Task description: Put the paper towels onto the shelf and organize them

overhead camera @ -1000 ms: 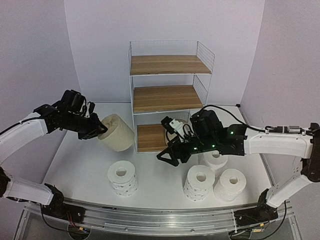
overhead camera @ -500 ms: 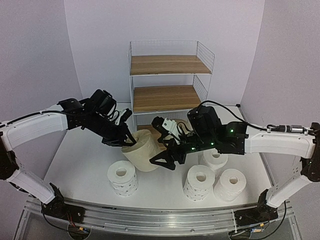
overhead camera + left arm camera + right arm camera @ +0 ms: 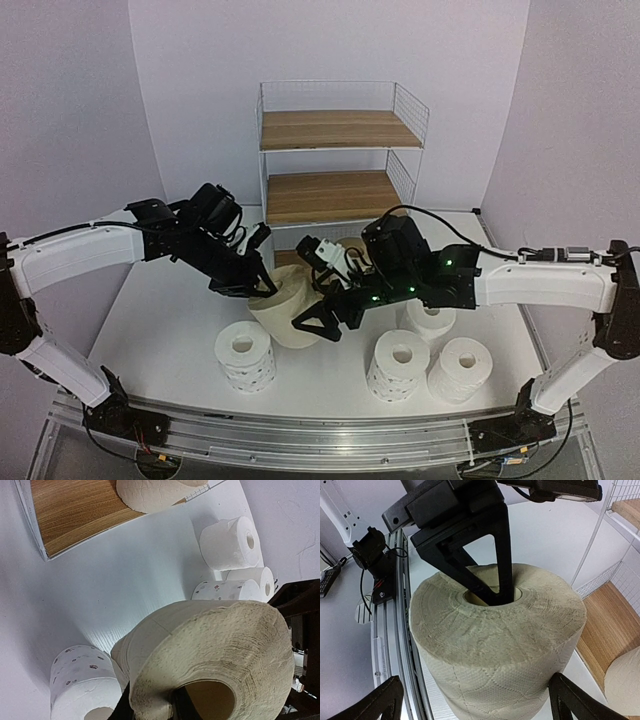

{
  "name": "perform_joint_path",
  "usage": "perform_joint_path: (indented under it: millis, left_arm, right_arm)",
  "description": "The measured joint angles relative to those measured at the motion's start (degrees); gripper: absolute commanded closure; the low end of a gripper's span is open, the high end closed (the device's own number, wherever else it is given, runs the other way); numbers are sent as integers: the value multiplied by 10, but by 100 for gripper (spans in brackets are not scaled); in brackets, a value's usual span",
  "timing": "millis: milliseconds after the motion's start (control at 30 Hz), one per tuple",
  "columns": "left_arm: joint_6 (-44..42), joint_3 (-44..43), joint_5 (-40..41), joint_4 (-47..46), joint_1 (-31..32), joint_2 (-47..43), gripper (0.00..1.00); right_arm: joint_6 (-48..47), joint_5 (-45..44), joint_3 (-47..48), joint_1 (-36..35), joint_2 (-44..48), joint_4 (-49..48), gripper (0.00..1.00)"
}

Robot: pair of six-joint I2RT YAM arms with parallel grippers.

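My left gripper (image 3: 262,290) is shut on the wall of a beige paper towel roll (image 3: 285,308), one finger in its core. It holds the roll low, in front of the shelf (image 3: 335,130). The left wrist view shows this roll (image 3: 215,650) close up. My right gripper (image 3: 314,316) is open, and its fingers stand on either side of the same roll (image 3: 495,645) without closing. The second beige roll (image 3: 155,492) lies on the shelf's bottom board (image 3: 75,515).
A dotted white roll (image 3: 245,355) stands near left on the table. Another dotted roll (image 3: 400,365) and two plain white rolls (image 3: 460,370) (image 3: 430,315) stand near right. The shelf's upper two boards are bare. A metal rail (image 3: 300,440) runs along the near edge.
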State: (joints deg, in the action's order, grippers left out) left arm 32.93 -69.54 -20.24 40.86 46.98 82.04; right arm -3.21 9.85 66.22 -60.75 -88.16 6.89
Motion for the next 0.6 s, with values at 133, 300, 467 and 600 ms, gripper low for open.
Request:
perform_joint_path:
  millis: [133,300,467,600]
  left_arm:
    - [0,0,-1,-2,0,0,100]
    - [1,0,4,-4,-1,3,100]
    - [0,0,-4,-19,1,4,100]
    - [-1,0,0,-21,0,7,100]
  right_arm:
    - [-1,-3,0,0,-7,-7,2]
    - [0,-35,0,-2,-19,-27,2]
    - [-3,-85,-15,-3,-21,-70,2]
    - [-13,-104,-24,-7,-21,-87,2]
